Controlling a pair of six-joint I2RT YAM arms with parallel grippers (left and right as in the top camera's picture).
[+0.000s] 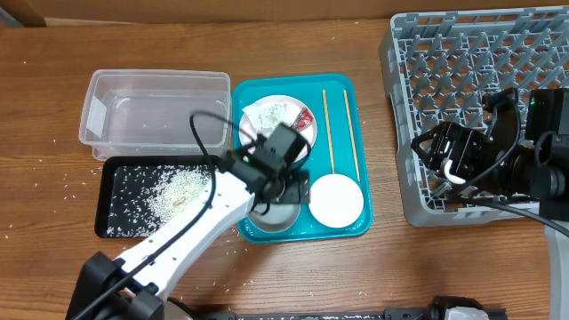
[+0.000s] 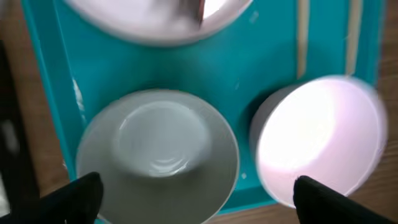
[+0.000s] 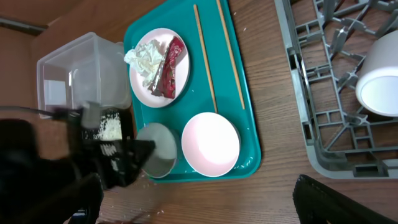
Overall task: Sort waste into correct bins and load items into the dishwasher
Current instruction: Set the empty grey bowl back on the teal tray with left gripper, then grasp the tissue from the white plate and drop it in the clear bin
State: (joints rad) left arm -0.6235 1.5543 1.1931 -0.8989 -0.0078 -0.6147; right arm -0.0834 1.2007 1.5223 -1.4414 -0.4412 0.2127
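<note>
My left gripper is open, its fingers spread over an empty white bowl at the teal tray's front left. A pale pink bowl sits beside it. A pale pink plate holds the crumpled napkin and the red-and-silver wrapper. Two chopsticks lie on the teal tray. Rice covers part of the black tray. The clear tub is empty. My right gripper is open over the grey rack; a white cup lies in it.
The teal serving tray sits between the bins and the rack. Loose rice grains are scattered on the wooden table around the black tray and the teal tray's front edge. A white plate is not in view.
</note>
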